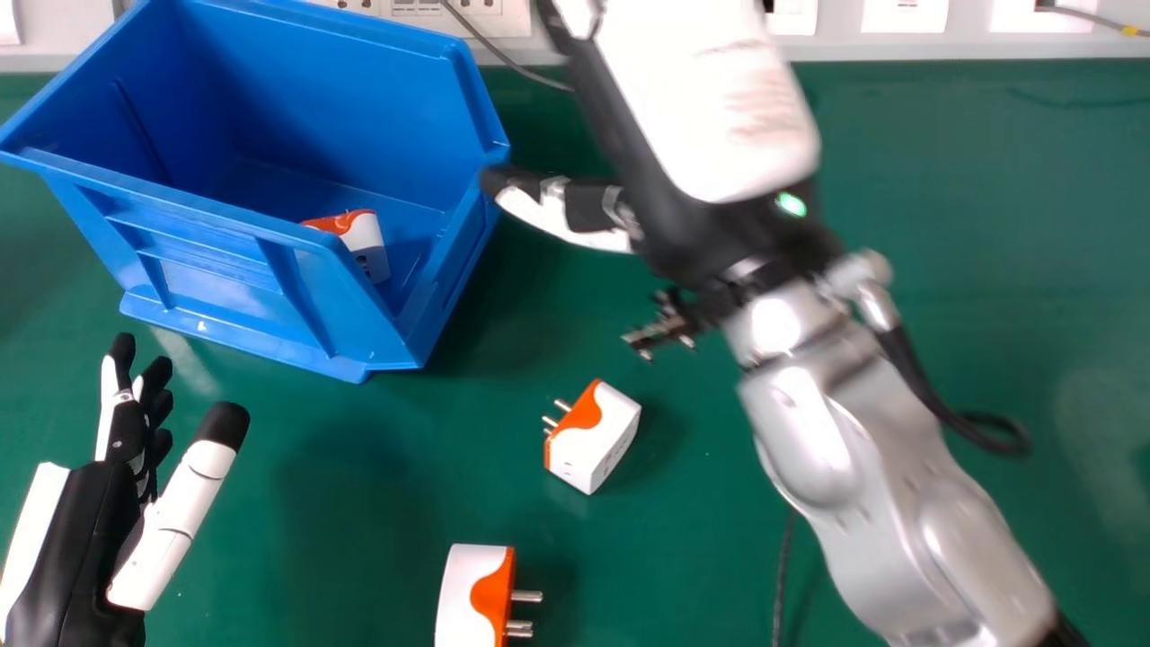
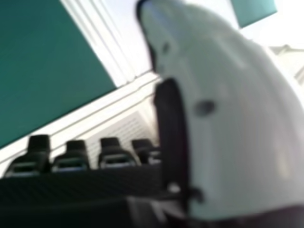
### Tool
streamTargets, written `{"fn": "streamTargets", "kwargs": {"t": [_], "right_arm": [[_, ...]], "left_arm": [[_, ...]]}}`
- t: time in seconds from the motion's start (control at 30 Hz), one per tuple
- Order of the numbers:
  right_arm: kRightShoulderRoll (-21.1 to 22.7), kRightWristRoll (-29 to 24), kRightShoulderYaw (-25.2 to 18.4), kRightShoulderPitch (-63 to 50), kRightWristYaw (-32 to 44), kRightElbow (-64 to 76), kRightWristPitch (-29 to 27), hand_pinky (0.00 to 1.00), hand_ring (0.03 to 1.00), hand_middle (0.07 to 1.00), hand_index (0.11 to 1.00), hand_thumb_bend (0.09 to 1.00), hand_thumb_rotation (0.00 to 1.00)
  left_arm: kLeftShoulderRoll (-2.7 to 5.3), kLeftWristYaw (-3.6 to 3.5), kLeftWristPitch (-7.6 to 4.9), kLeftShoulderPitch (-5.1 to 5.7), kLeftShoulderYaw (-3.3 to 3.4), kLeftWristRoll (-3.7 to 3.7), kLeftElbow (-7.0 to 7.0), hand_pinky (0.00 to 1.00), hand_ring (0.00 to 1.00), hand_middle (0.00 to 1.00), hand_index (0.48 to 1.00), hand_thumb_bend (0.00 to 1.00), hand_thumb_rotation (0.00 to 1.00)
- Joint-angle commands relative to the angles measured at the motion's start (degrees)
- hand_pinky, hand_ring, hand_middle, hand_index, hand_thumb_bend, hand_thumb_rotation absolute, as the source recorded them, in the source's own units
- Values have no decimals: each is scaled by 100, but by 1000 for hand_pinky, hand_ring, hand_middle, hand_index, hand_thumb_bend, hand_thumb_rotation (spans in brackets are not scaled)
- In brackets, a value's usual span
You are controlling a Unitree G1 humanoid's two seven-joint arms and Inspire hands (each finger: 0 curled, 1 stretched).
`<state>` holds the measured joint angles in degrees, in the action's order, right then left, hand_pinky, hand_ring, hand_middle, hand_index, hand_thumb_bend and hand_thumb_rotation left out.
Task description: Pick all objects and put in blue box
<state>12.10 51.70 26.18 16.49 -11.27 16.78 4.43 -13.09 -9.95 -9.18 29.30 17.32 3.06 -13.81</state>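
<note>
My right hand (image 1: 710, 108) is over the table just right of the blue box (image 1: 207, 220), open, its thumb stretched left to the box's right edge; whether they touch I cannot tell. In the right hand view the same hand (image 2: 232, 123) has nothing between thumb and fingers. Inside the box lies a white and orange plug adapter (image 1: 364, 243), partly hidden by the front wall. A second adapter (image 1: 597, 440) rests on the green table below my right hand, pins pointing left. Another adapter (image 1: 467, 598) is at the near edge, pins to the right. My left hand (image 1: 117, 485) stands open at the lower left.
Wall sockets (image 1: 413, 13) and a pale ledge run along the green table's (image 1: 988, 225) far edge. A dark cable (image 1: 512, 58) passes behind the box's right corner. Another cable (image 1: 782, 575) lies beside my right forearm, which crosses the right half of the table.
</note>
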Motion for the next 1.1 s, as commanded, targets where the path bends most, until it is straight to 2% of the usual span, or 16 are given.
{"fn": "streamTargets", "kwargs": {"t": [0.0,0.17,0.3,0.47,0.53,0.73,0.83,1.07], "right_arm": [[63,-108,-172,-442,147,459,-57,909,1000,1000,1000,625,5],[248,-87,-407,-1262,345,911,-138,884,990,1000,1000,669,1],[347,-331,-657,-1813,331,927,-289,853,984,1000,999,683,5],[530,-301,-883,-2278,279,802,-463,811,969,1000,988,696,41],[548,-225,-914,-2415,248,750,-483,806,958,999,979,695,84],[461,-22,-734,-2729,26,277,-556,825,952,998,968,692,231],[452,-36,-635,-2736,89,68,-582,836,957,999,969,699,303],[543,76,-396,-2570,171,-401,-693,859,966,1000,974,706,375]], "left_arm": [[-75,-3,-21,-37,31,-45,-27,993,1000,1000,1000,818,830],[-97,-10,40,-62,33,-63,-64,992,1000,1000,1000,829,831],[-93,-20,62,-100,32,-21,-34,991,1000,1000,1000,831,830],[-93,-6,68,-159,5,-41,5,989,1000,1000,1000,831,827],[-105,-12,55,-166,8,-47,26,987,1000,1000,1000,829,824],[-145,-70,-3,-152,53,6,107,985,1000,1000,1000,818,817],[-155,-65,6,-155,48,-18,106,985,1000,1000,1000,815,813],[-152,-107,-31,-158,62,20,135,987,1000,1000,1000,821,812]]}}
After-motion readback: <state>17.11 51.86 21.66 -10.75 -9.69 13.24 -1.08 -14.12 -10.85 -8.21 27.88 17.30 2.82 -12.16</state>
